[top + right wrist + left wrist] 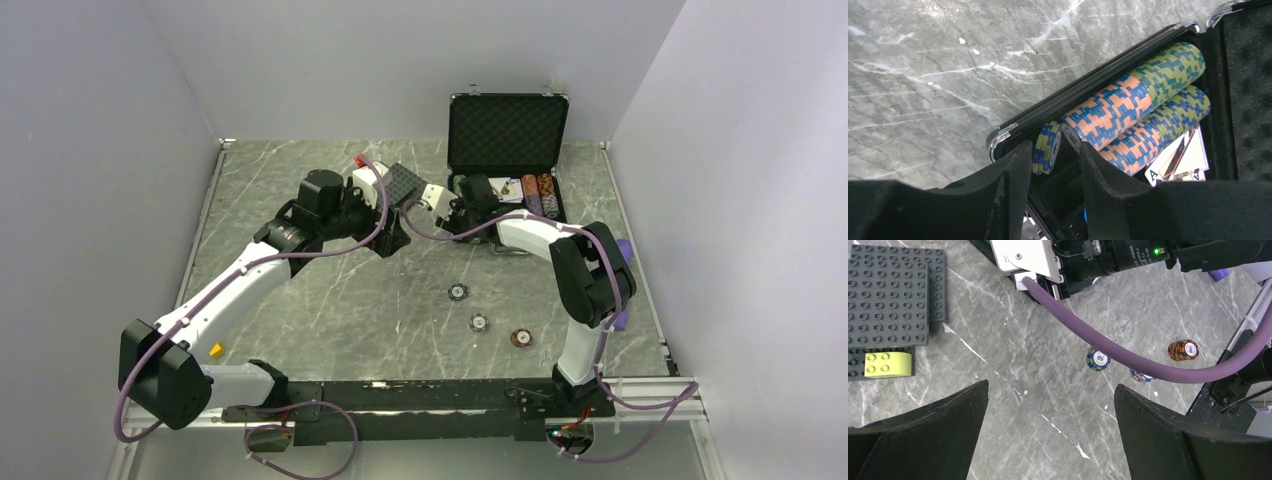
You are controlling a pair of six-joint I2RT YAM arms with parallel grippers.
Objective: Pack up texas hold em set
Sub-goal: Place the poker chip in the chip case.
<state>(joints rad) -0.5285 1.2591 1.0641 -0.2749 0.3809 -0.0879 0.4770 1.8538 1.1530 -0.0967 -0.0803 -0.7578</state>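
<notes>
The black silver-edged briefcase stands open at the back right. In the right wrist view its tray holds two rows of blue, orange and green chips and playing cards. My right gripper reaches into the case's left end. Its jaws are apart, with a small blue-yellow chip stack between them, against the left finger and clear of the right one. My left gripper is open and empty above bare table. Three loose chips lie on the table: blue-yellow, orange-black and blue-orange.
Dark grey studded plates with a yellow brick lie by the left gripper. A purple cable crosses the left wrist view. A purple object sits at the table's right edge and a small yellow piece at the near left.
</notes>
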